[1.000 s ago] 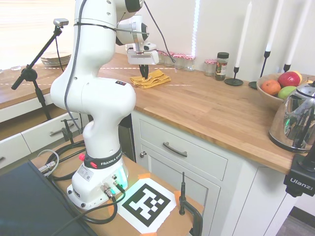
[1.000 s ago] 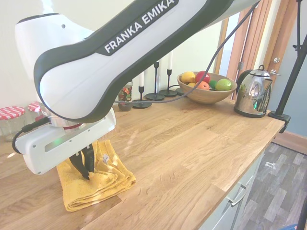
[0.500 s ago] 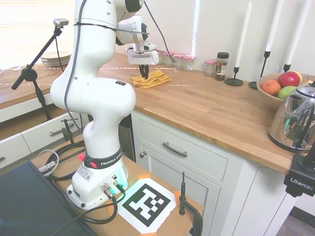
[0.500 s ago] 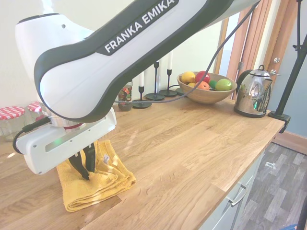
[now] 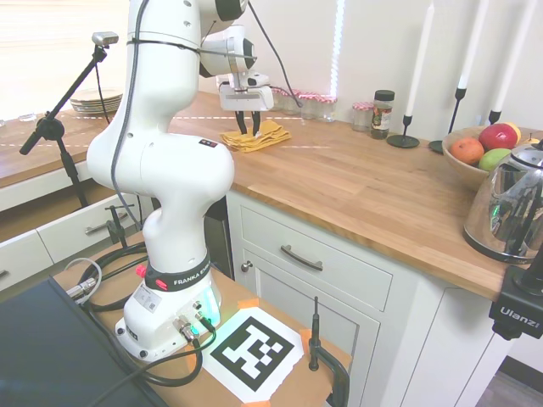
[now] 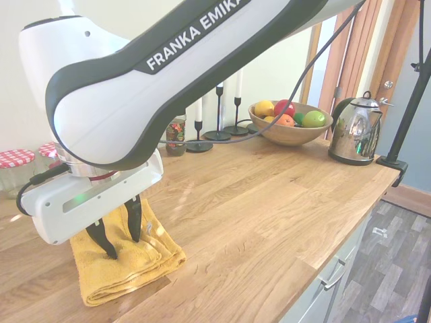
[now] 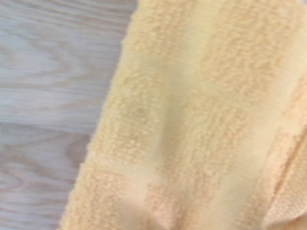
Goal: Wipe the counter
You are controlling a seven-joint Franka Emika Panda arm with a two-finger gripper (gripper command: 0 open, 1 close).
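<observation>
Hand spread apart, fingertips pressed into folded yellow towel lying flat on counter, near jars. Risks: nothing clamped, so cloth may bunch, unfold, or stay behind when dragged.

Fruit bowl, kettle, candlesticks, jars w/ checked lids.

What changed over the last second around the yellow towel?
The gripper opened: its fingers, pinched together on the yellow towel before, now stand apart with their tips on it. The towel flattened and shifted slightly along the counter. The jars, fruit bowl and kettle stayed put.
</observation>
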